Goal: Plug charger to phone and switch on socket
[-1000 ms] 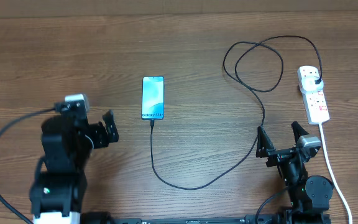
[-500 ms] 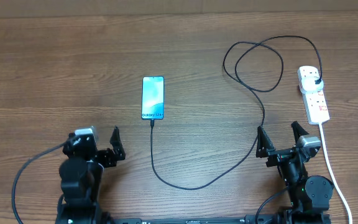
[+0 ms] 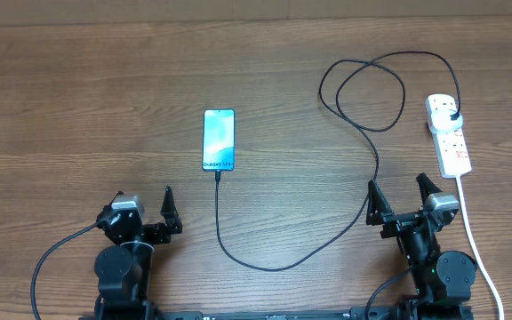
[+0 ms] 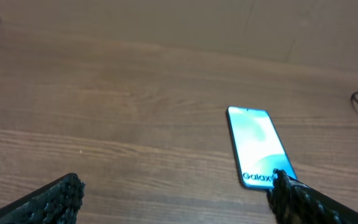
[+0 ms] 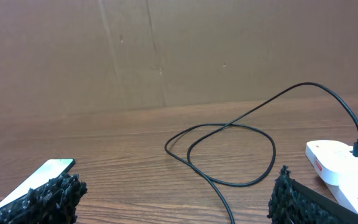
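**Both claws released, low at near edge; phone and charger lie mid-table**

L gripper (image 3: 143,206) sits at the near-left edge of the table (image 3: 78,89), jaws spread wide, nothing btw them. The L wrist view shows the same: both fingertips (image 4: 64,190) far apart w/ bare wood and part of the phone seen through the gap. R gripper (image 3: 398,191) is at the near-right edge, also released and empty, its fingers splayed in a V. Neither claw touches any task item.

Phone (image 3: 220,140) lies flat, screen up and lit light blue, roughly mid-table and well apart from both arms. In the L wrist view it sits ahead and to the right (image 4: 257,146). The R wrist view catches much of it, at lower left (image 5: 42,174).

Charger (image 3: 217,209) meets the phone's near short edge w/ its tip; can't tell if it's fully seated. From there the cable runs toward the near edge, curves right, climbs past the R gripper's left finger and makes a loose loop at far right (image 5: 229,127). It ends in a black plug (image 3: 452,116) seated in the socket (image 3: 447,133).

Socket lies at far right, long axis running near-to-far, just beyond the R gripper. White cord (image 3: 474,240) trails from its near end, right of the R arm. Switch position too small to tell.
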Robot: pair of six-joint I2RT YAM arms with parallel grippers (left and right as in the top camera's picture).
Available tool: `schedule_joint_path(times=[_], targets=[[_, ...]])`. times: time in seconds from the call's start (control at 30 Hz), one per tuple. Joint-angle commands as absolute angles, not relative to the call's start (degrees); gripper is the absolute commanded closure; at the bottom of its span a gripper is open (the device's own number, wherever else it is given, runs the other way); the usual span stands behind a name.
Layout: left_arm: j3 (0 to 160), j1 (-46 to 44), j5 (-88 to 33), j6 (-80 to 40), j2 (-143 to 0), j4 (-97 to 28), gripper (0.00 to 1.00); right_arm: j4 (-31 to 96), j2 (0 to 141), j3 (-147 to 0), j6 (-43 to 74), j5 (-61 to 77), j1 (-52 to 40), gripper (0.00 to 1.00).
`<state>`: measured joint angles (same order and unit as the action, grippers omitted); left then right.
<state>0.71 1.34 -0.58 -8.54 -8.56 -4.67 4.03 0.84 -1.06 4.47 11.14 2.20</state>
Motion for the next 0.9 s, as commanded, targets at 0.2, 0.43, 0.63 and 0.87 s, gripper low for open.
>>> schedule_joint_path(times=[0.2, 0.43, 0.63, 0.87], targets=[[0.27, 1.1, 0.01, -7.88, -0.1, -4.21, 0.0, 3.7, 0.16, -0.47, 4.45, 10.72, 1.85, 0.0], [0.27, 1.1, -0.01, -7.88, -0.16, -4.43, 0.0, 3.7, 0.16, -0.47, 4.45, 10.72, 1.85, 0.0], [0.27, 1.1, 0.01, -7.88, -0.25, -4.43, 0.0, 3.7, 0.16, -0.47, 4.45, 10.72, 1.85, 0.0], [0.27, 1.1, -0.01, -7.88, -0.25, -4.43, 0.0, 3.7, 0.16, -0.47, 4.45, 10.72, 1.85, 0.0]])
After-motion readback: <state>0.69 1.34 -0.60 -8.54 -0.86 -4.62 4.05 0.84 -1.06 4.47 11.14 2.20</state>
